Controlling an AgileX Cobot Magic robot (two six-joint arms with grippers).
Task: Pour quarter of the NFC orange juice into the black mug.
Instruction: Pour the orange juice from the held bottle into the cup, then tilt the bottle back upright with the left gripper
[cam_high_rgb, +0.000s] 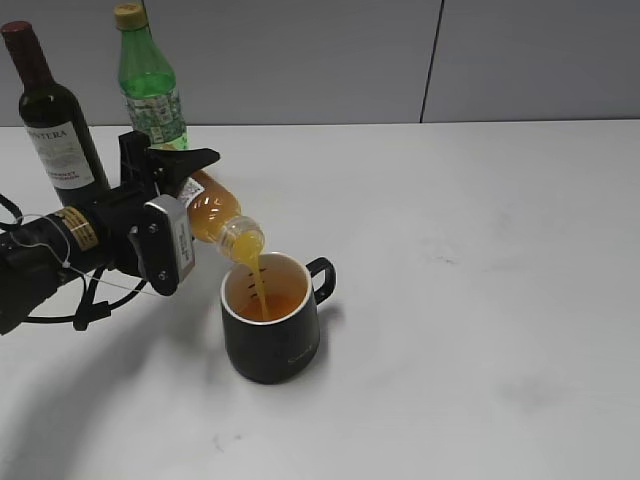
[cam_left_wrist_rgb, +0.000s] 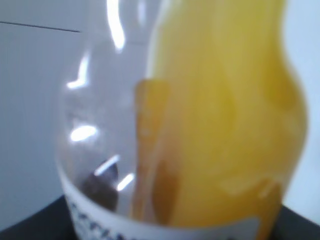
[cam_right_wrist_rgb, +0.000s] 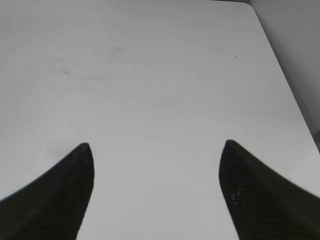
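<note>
My left gripper (cam_high_rgb: 183, 205) is shut on the NFC orange juice (cam_high_rgb: 218, 217), a small clear bottle tilted neck-down to the right. Its capless mouth hangs just above the left rim of the black mug (cam_high_rgb: 272, 330), and a stream of orange juice falls into the cream-white interior, which holds a pool of juice. The mug's loop handle points right. In the left wrist view the bottle (cam_left_wrist_rgb: 225, 115) fills the frame, blurred, with juice on its right side and its white label at the bottom. My right gripper (cam_right_wrist_rgb: 156, 150) is open and empty over bare table; it does not show in the exterior view.
A dark wine bottle (cam_high_rgb: 55, 115) and a green plastic bottle with a yellow cap (cam_high_rgb: 150, 85) stand upright at the back left, just behind my left arm. The white table (cam_high_rgb: 480, 280) stretches right of the mug; its right edge shows in the right wrist view (cam_right_wrist_rgb: 287, 85).
</note>
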